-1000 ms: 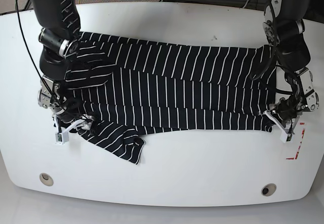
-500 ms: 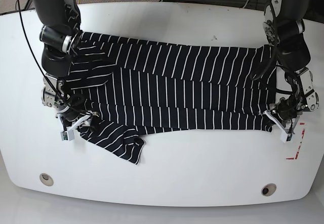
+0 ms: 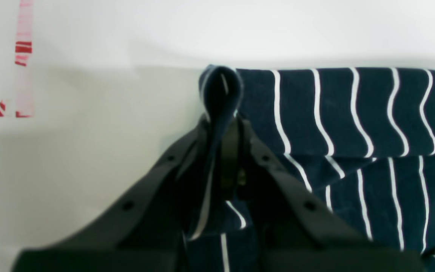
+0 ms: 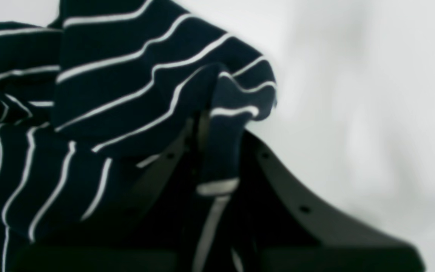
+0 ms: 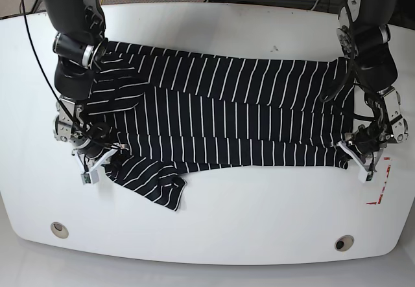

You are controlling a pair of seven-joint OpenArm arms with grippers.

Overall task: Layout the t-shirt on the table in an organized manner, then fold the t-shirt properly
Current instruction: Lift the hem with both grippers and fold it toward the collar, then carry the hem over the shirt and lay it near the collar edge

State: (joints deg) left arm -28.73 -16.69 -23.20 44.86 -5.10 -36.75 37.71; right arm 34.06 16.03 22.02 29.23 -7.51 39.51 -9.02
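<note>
The black t-shirt (image 5: pixel 220 115) with thin white stripes lies folded lengthwise across the white table (image 5: pixel 246 216), one sleeve spilling toward the front left. In the base view my left gripper (image 5: pixel 355 156) is at the shirt's front right corner, shut on it. The left wrist view shows a loop of the t-shirt (image 3: pixel 221 90) pinched between the black fingers (image 3: pixel 263 158). My right gripper (image 5: pixel 98 159) is at the front left by the sleeve, shut on a bunched fold of the t-shirt (image 4: pixel 225 113), which its wrist view shows between the fingers (image 4: pixel 270 166).
A red-and-white sticker (image 5: pixel 381 183) lies just right of my left gripper, also seen as the sticker (image 3: pixel 21 60) in the left wrist view. Two grey grommet holes (image 5: pixel 59 229) (image 5: pixel 343 242) sit near the table's front edge. Cables lie beyond the far edge.
My right gripper has closed on the shirt's fabric near the sleeve and shifted slightly right. The left gripper has kept its grip and place.
</note>
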